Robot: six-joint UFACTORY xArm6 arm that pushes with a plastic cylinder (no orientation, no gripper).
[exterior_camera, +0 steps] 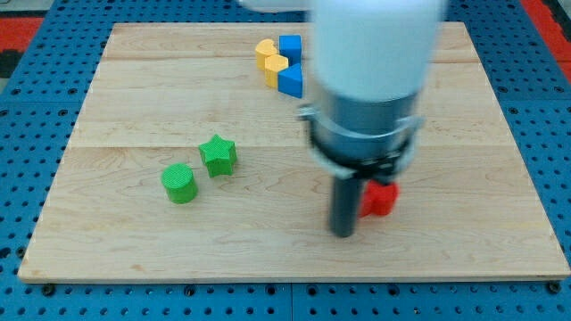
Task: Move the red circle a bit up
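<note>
A red block (379, 199) lies on the wooden board (134, 232) at the lower right of the middle. The arm hides part of it, so I cannot make out its shape. My tip (343, 234) rests on the board just left of the red block and slightly below it, touching or nearly touching its left side. The arm's large white and grey body (370, 80) fills the upper middle of the view and hides the board behind it.
A green circle (179, 183) and a green star (218, 154) sit at the left of the middle. Two yellow blocks (270, 60) and two blue blocks (290, 64) cluster at the view's top, beside the arm. A blue pegboard (36, 134) surrounds the board.
</note>
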